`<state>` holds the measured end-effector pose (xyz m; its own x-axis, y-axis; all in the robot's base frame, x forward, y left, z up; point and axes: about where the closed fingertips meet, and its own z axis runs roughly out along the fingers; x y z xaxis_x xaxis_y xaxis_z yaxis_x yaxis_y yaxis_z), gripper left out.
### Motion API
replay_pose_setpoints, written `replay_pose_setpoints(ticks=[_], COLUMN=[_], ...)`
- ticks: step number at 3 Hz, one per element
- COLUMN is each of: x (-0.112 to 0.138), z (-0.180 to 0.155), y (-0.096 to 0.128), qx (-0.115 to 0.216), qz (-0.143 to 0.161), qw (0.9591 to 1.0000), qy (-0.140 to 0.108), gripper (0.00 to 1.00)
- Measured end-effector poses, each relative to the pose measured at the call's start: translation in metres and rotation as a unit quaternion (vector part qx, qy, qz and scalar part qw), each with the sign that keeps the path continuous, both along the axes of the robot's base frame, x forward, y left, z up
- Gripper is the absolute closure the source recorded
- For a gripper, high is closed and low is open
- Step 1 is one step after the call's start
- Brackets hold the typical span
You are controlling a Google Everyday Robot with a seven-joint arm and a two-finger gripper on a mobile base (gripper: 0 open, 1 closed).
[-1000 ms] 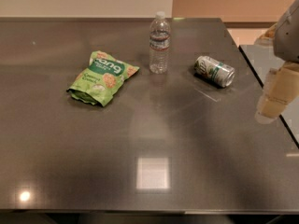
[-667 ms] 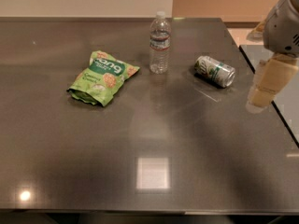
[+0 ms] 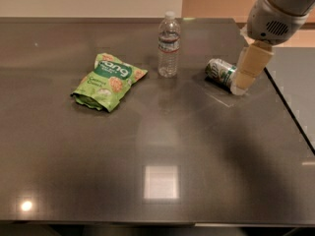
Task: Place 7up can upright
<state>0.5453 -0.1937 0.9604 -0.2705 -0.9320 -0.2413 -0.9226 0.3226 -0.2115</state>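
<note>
Hanging from the grey arm housing (image 3: pixel 274 14) in the upper right of the frame, the end effector (image 3: pixel 245 80) is a cream-coloured, blocky piece that slants down and to the left. Its lower tip sits in front of the right end of the 7up can (image 3: pixel 219 71) and hides that end. Whether it touches the can or only hovers above it cannot be told. It is spread, not pressed together.

The 7up can lies on its side on the dark worktop (image 3: pixel 157 141), right of centre in the upper half of the frame. Its length runs from upper left to lower right. The green and silver-white side faces the camera, and its left end is in plain view.

A clear water bottle (image 3: pixel 169 45) stands upright to the left of the can, near it but apart, with a white cap and a label band around its middle. Farther left, a small gap from the bottle, a green snack bag (image 3: pixel 109 81) lies flat and crumpled, with its printed face up.

The worktop is glossy. It shows a pale square reflection (image 3: pixel 160 182) low in the middle and a small bright spot (image 3: pixel 26 205) in the lower left. At the right edge of the frame, a second grey surface (image 3: pixel 295 82) lies beyond the worktop's edge.
</note>
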Motion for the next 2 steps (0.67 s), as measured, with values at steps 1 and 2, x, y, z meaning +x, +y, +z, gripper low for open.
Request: replay_pose_setpoints(ticks=[1, 2], x=[0.038, 0.069], z=[-0.012, -0.024], y=[0.003, 0.004], qx=[0.011, 0.025], qz=[-0.04, -0.09], qw=[0.999, 0.9952], qy=[0.014, 0.031], gripper=[0.0, 0.0])
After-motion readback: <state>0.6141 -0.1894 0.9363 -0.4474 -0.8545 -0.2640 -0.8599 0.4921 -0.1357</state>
